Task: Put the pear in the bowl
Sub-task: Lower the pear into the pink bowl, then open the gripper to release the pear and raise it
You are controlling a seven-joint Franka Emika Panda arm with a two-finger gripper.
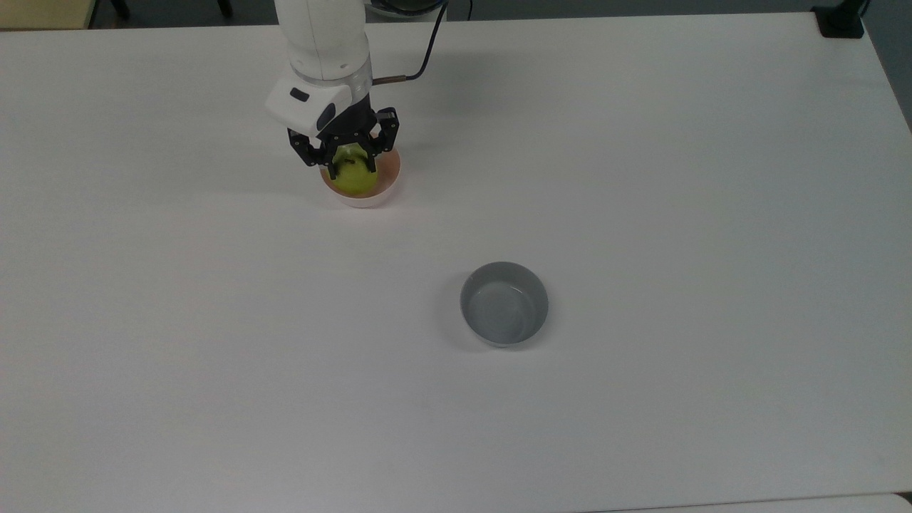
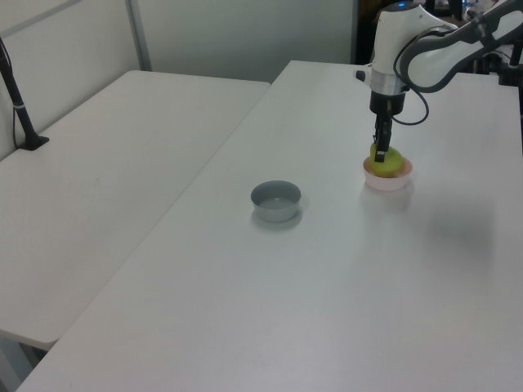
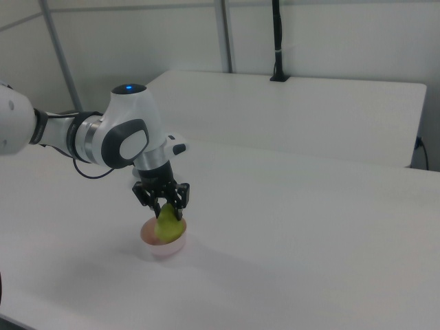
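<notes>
My end effector (image 1: 350,159) gripped the pear (image 1: 353,178) upright, stem toward the wrist, the bowl (image 1: 385,187) directly beneath it on the table (image 1: 641,178).

No readable text, labels, brands, numbers or signs on any object in any view.

Looks like a lab: plain white rectangular tables (image 2: 122,188), grey partition walls (image 3: 330,34), black clamped camera pole (image 3: 277,41).
</notes>
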